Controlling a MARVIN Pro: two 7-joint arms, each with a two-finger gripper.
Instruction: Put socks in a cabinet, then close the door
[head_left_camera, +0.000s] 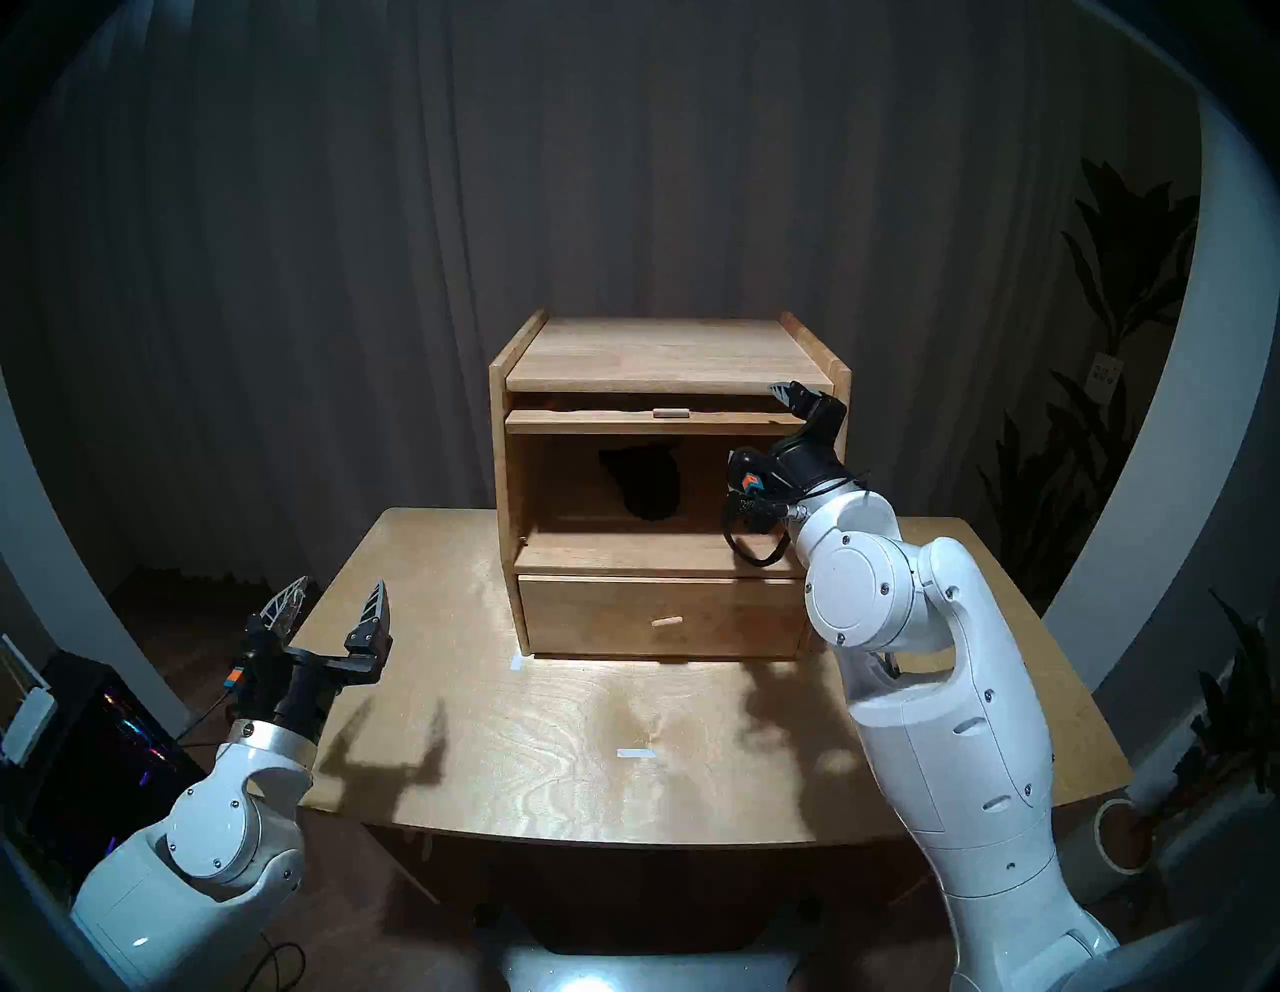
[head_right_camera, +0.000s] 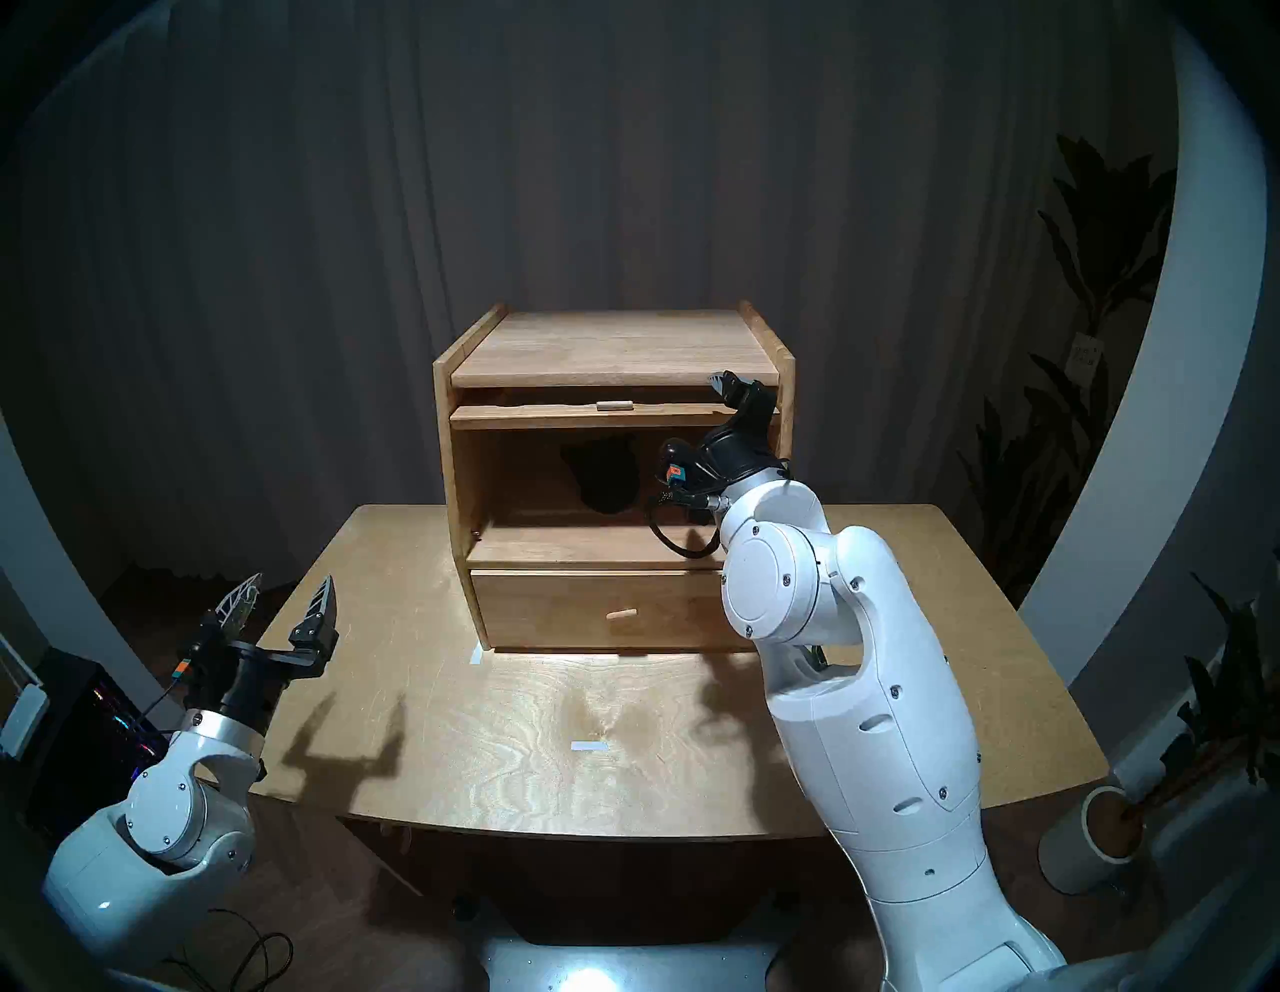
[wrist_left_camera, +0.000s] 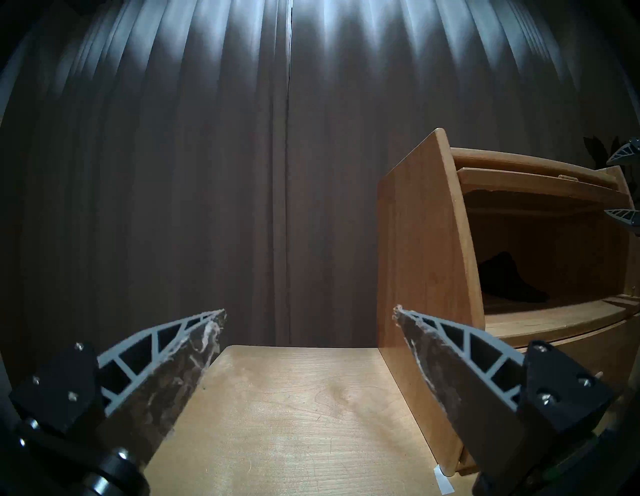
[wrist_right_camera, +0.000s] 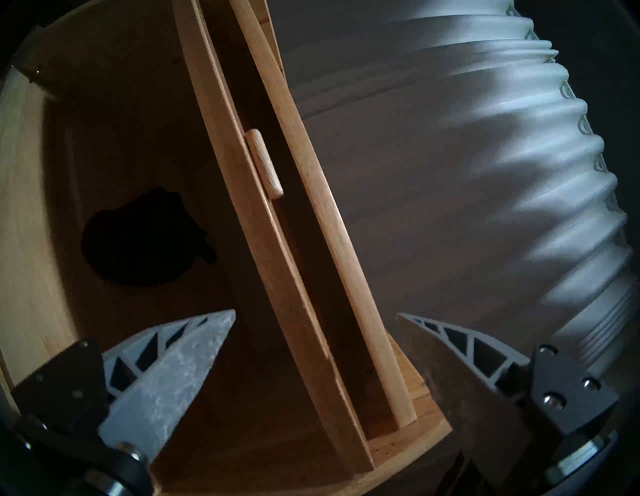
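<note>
The light-wood cabinet (head_left_camera: 512, 443) stands at the back of the table. Its upper compartment is open. The door (head_left_camera: 589, 421) lies flat, pushed in under the top, with its knob (head_left_camera: 670, 413) at the front edge; its window is hidden. The black socks (head_left_camera: 644, 485) lie inside the compartment, also seen in the right wrist view (wrist_right_camera: 138, 239). My right gripper (head_left_camera: 807, 412) is open at the cabinet's upper right front corner, its fingers straddling the door's edge (wrist_right_camera: 277, 263) and the top board. My left gripper (head_left_camera: 339, 587) is open and empty over the table's left edge.
The lower drawer (head_left_camera: 623, 616) is shut, with its knob (head_left_camera: 667, 621) in the middle. Two white tape marks (head_left_camera: 635, 753) (head_left_camera: 516, 663) are on the table (head_left_camera: 554, 776). A dark curtain hangs behind. A computer case (head_left_camera: 104, 748) stands on the floor at left, plants (head_left_camera: 1108, 388) at right.
</note>
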